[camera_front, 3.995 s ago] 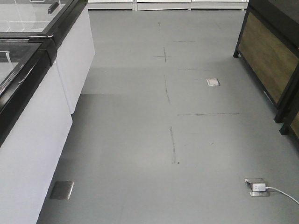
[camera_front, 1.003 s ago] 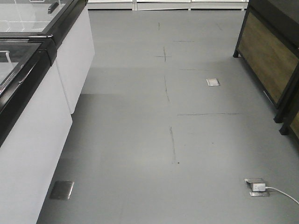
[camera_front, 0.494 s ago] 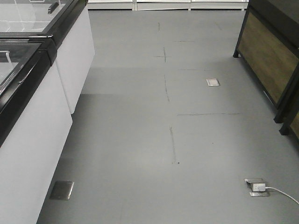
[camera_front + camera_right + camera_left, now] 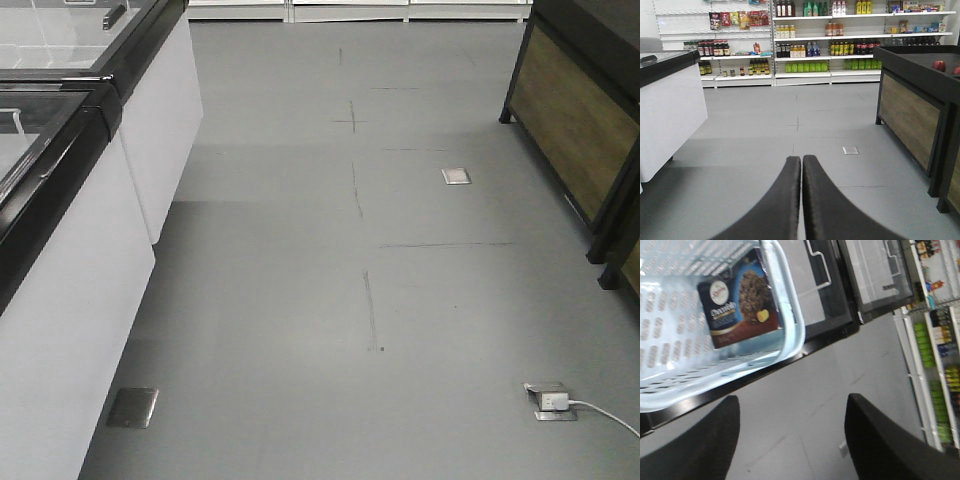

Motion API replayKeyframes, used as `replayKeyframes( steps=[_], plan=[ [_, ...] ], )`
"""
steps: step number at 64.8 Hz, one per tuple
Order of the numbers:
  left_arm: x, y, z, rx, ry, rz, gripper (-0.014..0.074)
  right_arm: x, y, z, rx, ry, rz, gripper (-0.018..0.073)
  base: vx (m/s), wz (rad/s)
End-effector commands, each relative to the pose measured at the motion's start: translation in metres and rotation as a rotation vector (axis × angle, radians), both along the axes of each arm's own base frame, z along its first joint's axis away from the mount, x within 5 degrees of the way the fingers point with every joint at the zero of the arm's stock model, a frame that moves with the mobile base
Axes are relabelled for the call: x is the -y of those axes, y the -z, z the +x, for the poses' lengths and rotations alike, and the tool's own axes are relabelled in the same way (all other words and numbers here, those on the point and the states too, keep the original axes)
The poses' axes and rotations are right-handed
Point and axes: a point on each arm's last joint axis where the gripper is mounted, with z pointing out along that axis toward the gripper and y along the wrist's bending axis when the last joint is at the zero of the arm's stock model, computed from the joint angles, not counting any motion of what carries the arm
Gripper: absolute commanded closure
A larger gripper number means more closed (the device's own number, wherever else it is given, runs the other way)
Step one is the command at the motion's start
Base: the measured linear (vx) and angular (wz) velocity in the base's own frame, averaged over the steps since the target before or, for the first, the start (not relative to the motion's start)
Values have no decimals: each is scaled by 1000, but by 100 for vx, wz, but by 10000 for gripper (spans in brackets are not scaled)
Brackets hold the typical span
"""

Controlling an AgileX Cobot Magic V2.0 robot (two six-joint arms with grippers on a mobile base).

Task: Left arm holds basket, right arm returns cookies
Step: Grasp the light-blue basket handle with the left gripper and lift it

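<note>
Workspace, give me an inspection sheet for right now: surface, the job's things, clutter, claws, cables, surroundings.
Surface: grey floor with faint lines and metal floor plates.
Job's things: the cookies lie inside the basket, picture side showing; the basket appears to rest on the freezer.
Clutter: nothing seen.
Grippers: left claw open, empty, apart from the basket; right claw shut, nothing between its fingers.
Cables: white cable runs from a floor socket.
Surroundings: freezer on the front view's left, wood-panelled stand on its right, stocked shelves at the back.
</note>
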Motion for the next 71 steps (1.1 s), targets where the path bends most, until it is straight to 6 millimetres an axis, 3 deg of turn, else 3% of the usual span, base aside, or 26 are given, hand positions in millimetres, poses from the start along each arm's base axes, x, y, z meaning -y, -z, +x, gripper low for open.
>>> replayKeyframes(
  steps=[1,19,33,57,71],
  plan=[
    [-1,-22,1,179,50,24,152,0,-8,-1,87,4,-2,568,0,0],
    [-31,-12,-7,168,73,49,153,0,-8,-1,87,4,-2,568,0,0],
    [-36,-14,1,254,158,148,153,0,-8,-1,87,5,-2,568,0,0],
    [-61,43,13,318,60,-35,153,0,-8,-1,87,5,-2,568,0,0],
    [-68,50,16,402,35,14,153,0,-8,-1,87,5,-2,568,0,0]
  ],
)
